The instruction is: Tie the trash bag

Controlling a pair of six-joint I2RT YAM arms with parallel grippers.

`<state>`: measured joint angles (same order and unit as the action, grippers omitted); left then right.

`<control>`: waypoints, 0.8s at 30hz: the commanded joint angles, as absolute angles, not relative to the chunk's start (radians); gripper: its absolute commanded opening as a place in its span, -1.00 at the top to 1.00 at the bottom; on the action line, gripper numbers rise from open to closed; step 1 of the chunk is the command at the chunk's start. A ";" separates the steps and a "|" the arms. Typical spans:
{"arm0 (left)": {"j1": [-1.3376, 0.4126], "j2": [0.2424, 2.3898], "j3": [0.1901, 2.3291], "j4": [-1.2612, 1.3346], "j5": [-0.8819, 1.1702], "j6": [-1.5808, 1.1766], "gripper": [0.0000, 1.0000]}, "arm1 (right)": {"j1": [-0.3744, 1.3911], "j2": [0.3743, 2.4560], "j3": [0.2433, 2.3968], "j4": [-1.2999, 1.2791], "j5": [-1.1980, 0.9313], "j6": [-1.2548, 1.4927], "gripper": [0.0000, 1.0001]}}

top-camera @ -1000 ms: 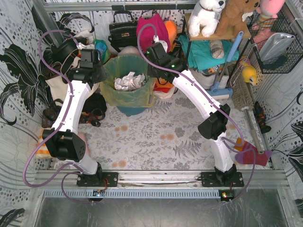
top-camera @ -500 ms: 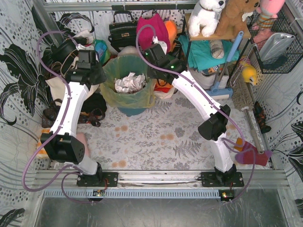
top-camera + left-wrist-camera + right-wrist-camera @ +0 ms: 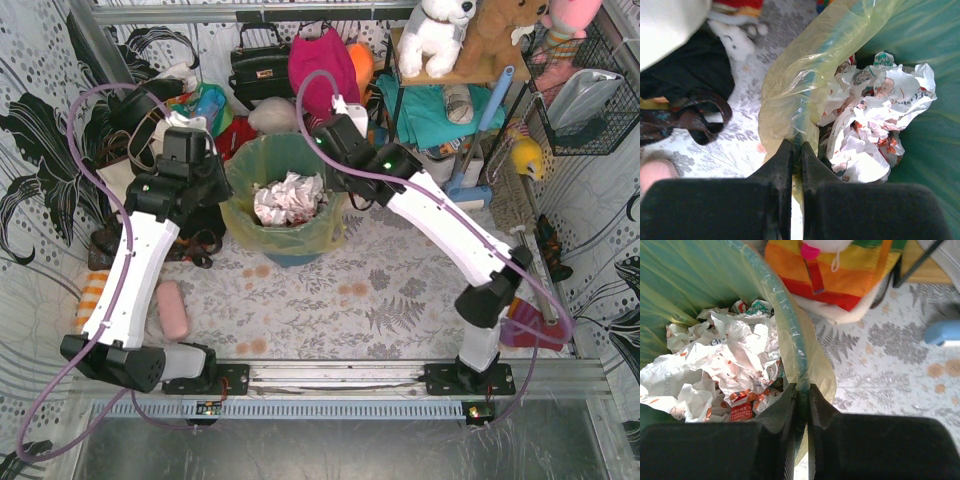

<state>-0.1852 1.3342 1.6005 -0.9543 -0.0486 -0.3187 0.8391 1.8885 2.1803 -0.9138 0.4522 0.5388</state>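
Top view: the trash bag (image 3: 285,232), a thin yellow-green film, lines a round teal bin (image 3: 290,258) that stands upright at the far middle of the tabletop (image 3: 400,300), which is covered with a grey leaf-patterned cloth. The bag's mouth is open and its edge is folded outward over the bin's rim. Crumpled white paper (image 3: 290,197) with red print lies inside, below the rim.

The left arm reaches to the bag's left side and the right arm to its right side, so the two end effectors stand opposite each other across the open mouth.

Left wrist view: the left end effector (image 3: 796,150) has its two dark fingers drawn nearly together, with a fold of the yellow-green film running down into the narrow slit between them; it is clamped on the bag's folded-over edge. The paper lies just right of the fingers, inside the bag.

Right wrist view: the right end effector (image 3: 802,390) is likewise closed to a thin slit, clamped on the bag's rim where the film hangs over the bin's edge. The paper lies left of the fingers, the patterned cloth to the right.

Beyond the bin, a black handbag (image 3: 260,65) stands by the back wall; a pink soft item (image 3: 172,310) lies on the cloth beside the left arm.
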 commanded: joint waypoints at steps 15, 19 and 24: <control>-0.671 1.114 1.440 -0.912 0.156 -0.580 1.00 | 0.908 1.290 1.587 -0.961 0.424 0.689 1.00; -0.783 1.106 1.415 -0.899 0.142 -0.657 1.00 | 0.909 1.213 1.527 -0.992 0.365 0.705 1.00; -0.909 1.118 1.416 -0.909 0.119 -0.736 1.00 | 0.910 1.157 1.499 -1.058 0.314 0.712 1.00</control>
<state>-0.8024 1.1282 1.4029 -1.0225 -0.0185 -0.6750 0.8902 1.1877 1.5059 -1.1217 0.4290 0.6746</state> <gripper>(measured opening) 0.106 0.087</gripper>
